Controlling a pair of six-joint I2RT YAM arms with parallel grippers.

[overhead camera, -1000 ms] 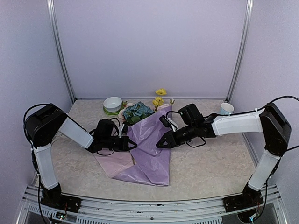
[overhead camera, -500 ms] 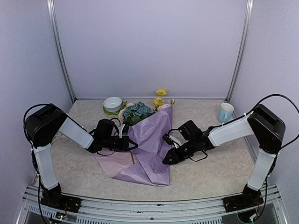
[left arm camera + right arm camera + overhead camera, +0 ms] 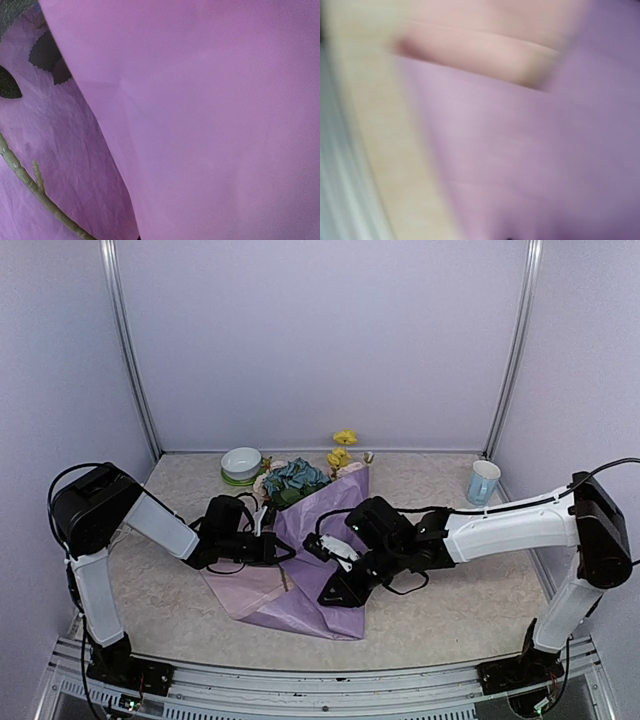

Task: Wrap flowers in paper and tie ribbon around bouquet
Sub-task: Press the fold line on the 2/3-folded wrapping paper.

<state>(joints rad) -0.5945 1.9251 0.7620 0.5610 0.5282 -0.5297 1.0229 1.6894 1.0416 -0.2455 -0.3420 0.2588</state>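
Note:
The lilac paper (image 3: 325, 540) lies folded over the flowers (image 3: 293, 481), whose blue and yellow heads stick out at its far end. My left gripper (image 3: 287, 550) is at the paper's left fold, shut on the paper. The left wrist view is filled by a paper (image 3: 210, 115) flap, with a green stem (image 3: 30, 182) and dark leaves beneath it. My right gripper (image 3: 333, 592) hovers low over the paper's near part. Its wrist view is a blur of lilac paper (image 3: 550, 165) and beige table (image 3: 360, 130), with no fingers showing. The ribbon is not in view.
A white bowl (image 3: 241, 462) on a green saucer stands at the back left. A pale blue cup (image 3: 484, 480) stands at the back right. Purple walls and metal posts enclose the table (image 3: 470, 590).
My right arm has swung left and nearer, from beside the paper's right edge to over its near part. The left arm has stayed put.

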